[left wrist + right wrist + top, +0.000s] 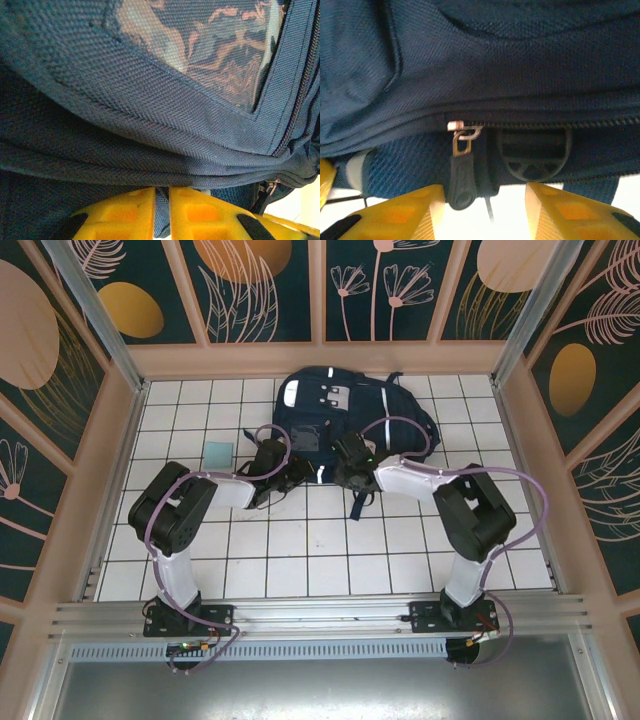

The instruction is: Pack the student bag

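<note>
Left hand pinches the student bag fabric at the bag's near edge. The zipper pull hangs ungripped between the half-spread fingers of the right hand.

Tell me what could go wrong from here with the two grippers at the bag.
The zipper pull hangs off-centre between the open fingers of the right gripper, close to one; closing could miss it or catch the buckle beside it.
The left gripper pinches only a thin fold of the student bag; that fabric might slip once the zipper gets tugged.
</note>
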